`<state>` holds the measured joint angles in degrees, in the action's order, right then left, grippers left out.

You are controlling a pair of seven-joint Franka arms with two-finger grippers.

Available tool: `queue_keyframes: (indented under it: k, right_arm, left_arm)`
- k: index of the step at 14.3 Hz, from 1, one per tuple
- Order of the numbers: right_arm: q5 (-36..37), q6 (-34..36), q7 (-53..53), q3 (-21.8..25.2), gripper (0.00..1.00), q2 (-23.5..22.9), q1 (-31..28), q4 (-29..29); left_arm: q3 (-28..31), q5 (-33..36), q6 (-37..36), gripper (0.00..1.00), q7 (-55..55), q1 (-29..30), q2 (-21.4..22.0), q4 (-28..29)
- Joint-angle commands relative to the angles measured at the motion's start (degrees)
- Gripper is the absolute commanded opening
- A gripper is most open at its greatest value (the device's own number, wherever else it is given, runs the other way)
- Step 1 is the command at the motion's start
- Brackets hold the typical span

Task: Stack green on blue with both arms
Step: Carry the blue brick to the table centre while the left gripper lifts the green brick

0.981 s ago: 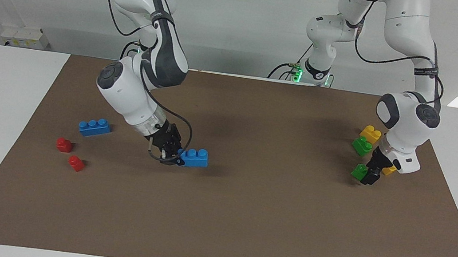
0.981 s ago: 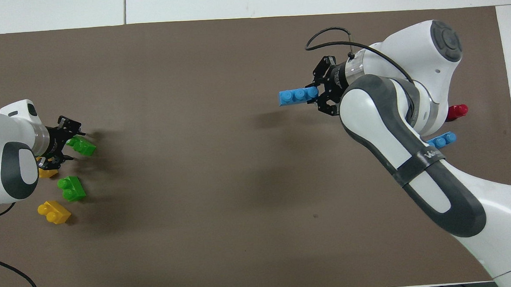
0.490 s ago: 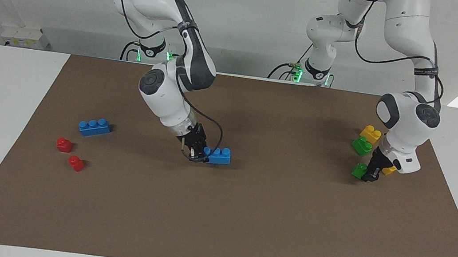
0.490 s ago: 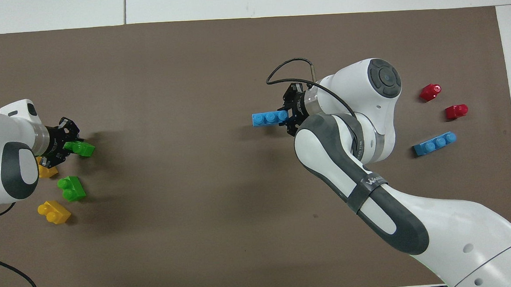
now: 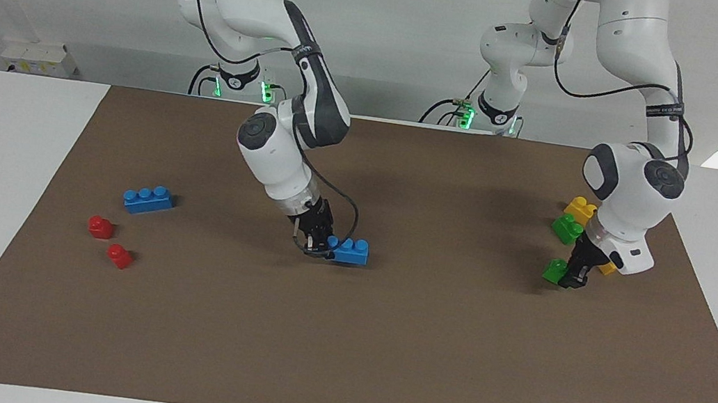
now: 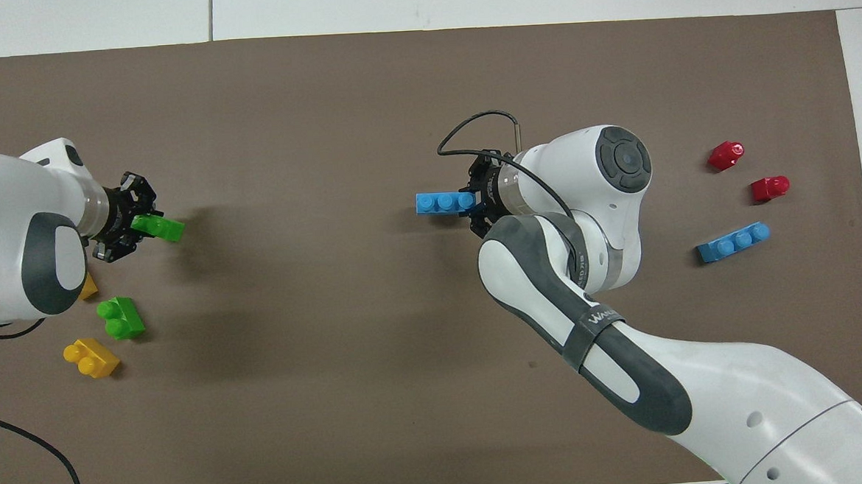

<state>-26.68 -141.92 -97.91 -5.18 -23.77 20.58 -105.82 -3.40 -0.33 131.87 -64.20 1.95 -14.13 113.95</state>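
- The right tool has carried a blue brick from the right arm's end toward the middle of the tabletop. Its fingers are closed on one end of the brick, which now sits low at the surface; whether it touches is unclear.
- The left tool, open a second ago, has clamped onto a green brick and begun lifting it away from its neighbours at the left arm's end.
- Likely meaning: base nearly placed, green ready to travel to it.
- A brown mat covers the white tabletop. On it lie a second blue brick, two red bricks, another green brick and yellow bricks.
- Plain white wall, cables and green base lights by the robots.
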Motion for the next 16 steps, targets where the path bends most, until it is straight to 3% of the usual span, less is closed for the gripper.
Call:
queue_keyframes:
  k: [1, 9, 16]
  right_arm:
    - [-1.97, -2.65, -0.61, 0.26, 0.00, -0.39, 0.95, -1.32]
    - [-2.23, -6.87, -0.61, 0.26, 0.00, -2.24, 2.70, -2.20]
    - [-3.55, -8.37, -0.44, 0.26, 0.00, -2.77, 2.97, -2.99]
  left_arm:
    - [0.68, -0.37, -5.73, 0.00, -11.08, -6.85, 1.12, -3.03]
    - [0.68, 0.25, -8.65, 0.00, -43.61, -28.21, 3.59, -3.64]
    - [0.50, 1.04, -7.07, 0.00, -57.34, -33.94, 3.15, -5.57]
